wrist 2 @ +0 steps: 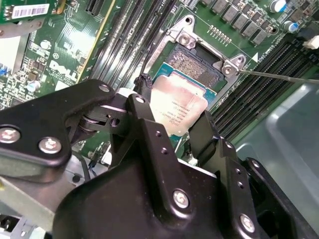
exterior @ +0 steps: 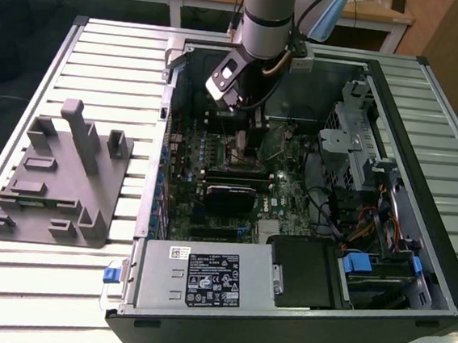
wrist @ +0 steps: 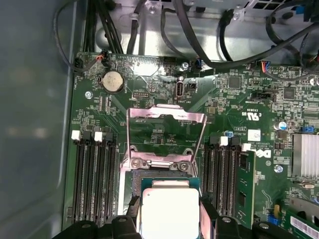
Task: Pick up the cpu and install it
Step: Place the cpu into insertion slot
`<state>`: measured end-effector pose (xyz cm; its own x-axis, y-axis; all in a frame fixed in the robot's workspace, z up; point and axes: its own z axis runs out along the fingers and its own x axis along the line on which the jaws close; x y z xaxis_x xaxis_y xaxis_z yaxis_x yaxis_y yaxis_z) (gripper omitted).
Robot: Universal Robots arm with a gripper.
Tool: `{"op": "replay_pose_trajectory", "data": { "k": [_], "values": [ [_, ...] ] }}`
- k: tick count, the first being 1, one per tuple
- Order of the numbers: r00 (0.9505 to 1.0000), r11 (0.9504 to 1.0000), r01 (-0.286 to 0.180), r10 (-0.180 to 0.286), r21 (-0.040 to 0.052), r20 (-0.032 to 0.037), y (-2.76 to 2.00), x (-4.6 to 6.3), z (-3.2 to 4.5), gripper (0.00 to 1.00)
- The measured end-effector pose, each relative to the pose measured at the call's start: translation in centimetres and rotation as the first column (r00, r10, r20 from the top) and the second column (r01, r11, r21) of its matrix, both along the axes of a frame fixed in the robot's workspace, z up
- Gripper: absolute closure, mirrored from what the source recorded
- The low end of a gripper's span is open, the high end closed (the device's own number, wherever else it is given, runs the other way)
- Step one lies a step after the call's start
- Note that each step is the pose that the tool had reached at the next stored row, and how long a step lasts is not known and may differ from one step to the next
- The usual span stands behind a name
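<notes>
We see the gripper (wrist 2: pixel 172 117) about half open around the cpu (wrist 2: pixel 180 99), one black finger pressed against each of two opposite edges of the chip. The pale silvery top of the cpu faces up towards both wrist views, and its green border shows along the free edge.

The cpu sits right over the socket (wrist 2: pixel 195 63). In the second wrist view it covers the nearer part of the opening, while the far part lies bare with its field of fine contacts showing. We cannot tell whether the chip already rests on those contacts or hangs just above them. It looks slightly tilted against the socket's outline.

In the first wrist view, the socket's metal hold-down frame (wrist: pixel 167 134) stands swung up and open just beyond the cpu. In the second wrist view, a thin metal lever (wrist 2: pixel 279 75) reaches out sideways from the corner of the socket. Dark memory slots (wrist: pixel 94 179) run along both sides of the socket, and a round coin battery (wrist: pixel 112 81) sits further off on the motherboard (wrist: pixel 234 109).

In the exterior view, the arm (exterior: pixel 268 13) reaches down into the open computer case (exterior: pixel 437 240), which lies on its side on the slatted table (exterior: pixel 102 54). A grey plastic fixture (exterior: pixel 58 179) rests on the table at the exterior view's left, well apart from the gripper.
</notes>
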<state>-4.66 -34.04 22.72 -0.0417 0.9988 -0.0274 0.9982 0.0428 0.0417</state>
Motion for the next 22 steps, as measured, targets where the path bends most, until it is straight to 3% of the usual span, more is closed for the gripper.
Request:
{"op": "replay_pose_trajectory", "data": {
  "k": [22],
  "values": [
    [1.0000, 1.0000, 0.000, 0.000, -0.0001, 0.0000, 0.33, -0.5, -1.35, 0.46]
  ]
}}
